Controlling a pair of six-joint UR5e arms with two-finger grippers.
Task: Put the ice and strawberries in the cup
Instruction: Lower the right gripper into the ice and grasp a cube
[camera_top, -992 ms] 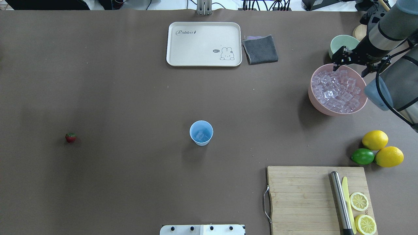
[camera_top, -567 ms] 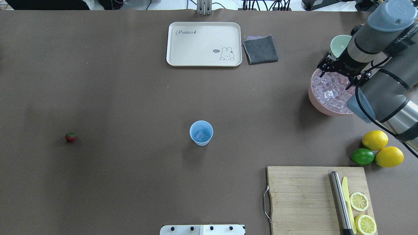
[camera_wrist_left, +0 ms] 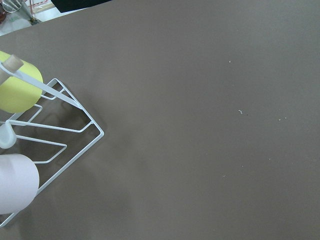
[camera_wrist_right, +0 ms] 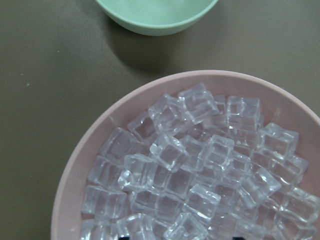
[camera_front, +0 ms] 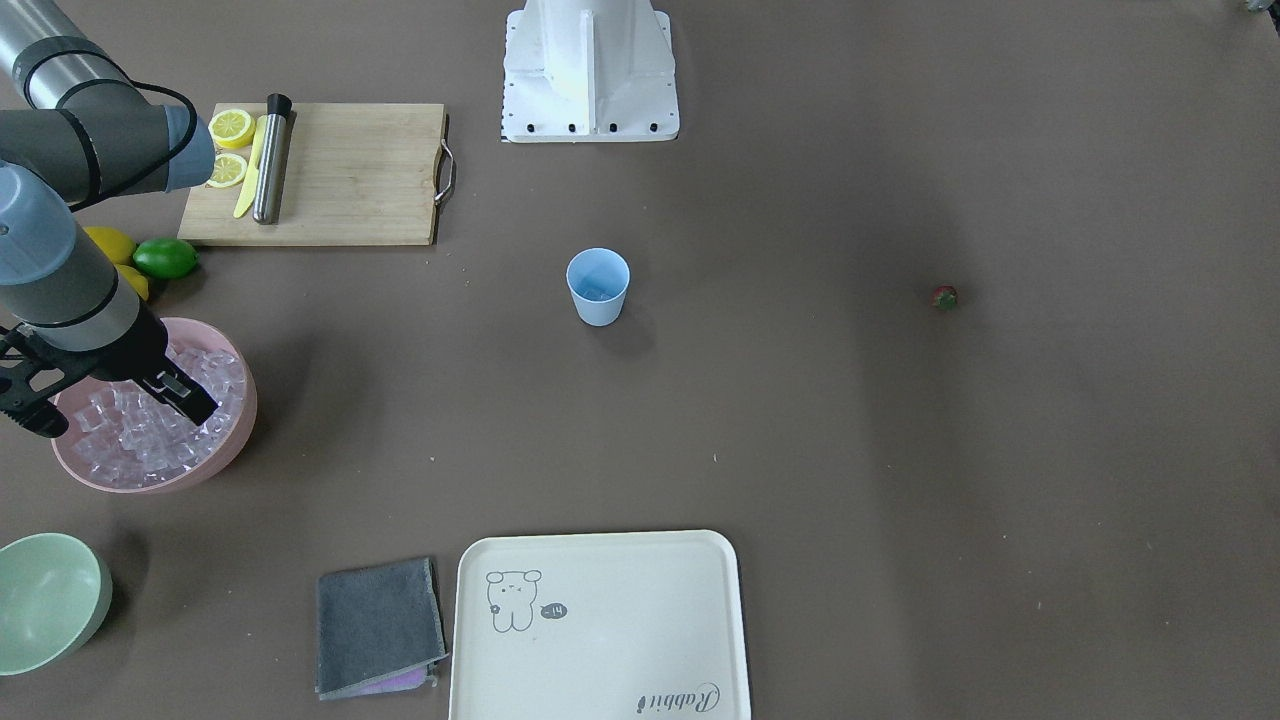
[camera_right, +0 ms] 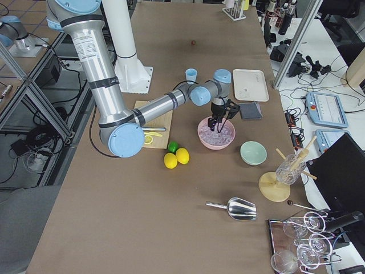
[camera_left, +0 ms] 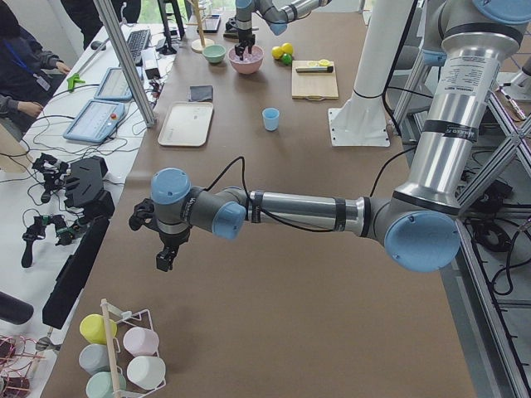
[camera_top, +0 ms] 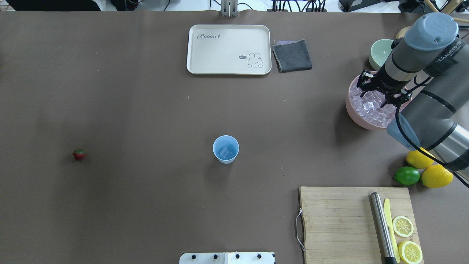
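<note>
1. Since a second ago the right claw (camera_top: 381, 96) has swung from the far rim of the pink bowl (camera_top: 349, 104) to hang over the ice (camera_top: 370, 108). Its jaws are spread wide and grip nothing.
2. Far off the left end of the counter (camera_top: 146, 110), the left claw (camera_left: 166, 253) hangs high. I cannot tell whether it is spread or closed.
3. On the counter's left, the strawberry (camera_top: 79, 154) lies alone, well apart from the cup (camera_top: 225, 149). Its green top seems to face the far edge, but it is too small to be sure of its axis.
4. Mid-counter, the cup stands upright with its mouth up and its long axis vertical; some ice is already inside.
5. At the right, the heaped cubes tilt every way and have no long axis.
6. To grasp well, I judge: pick a proud top cube and square the jaws to two flat faces. Close gently, since it looks slick, then lift straight.
</note>
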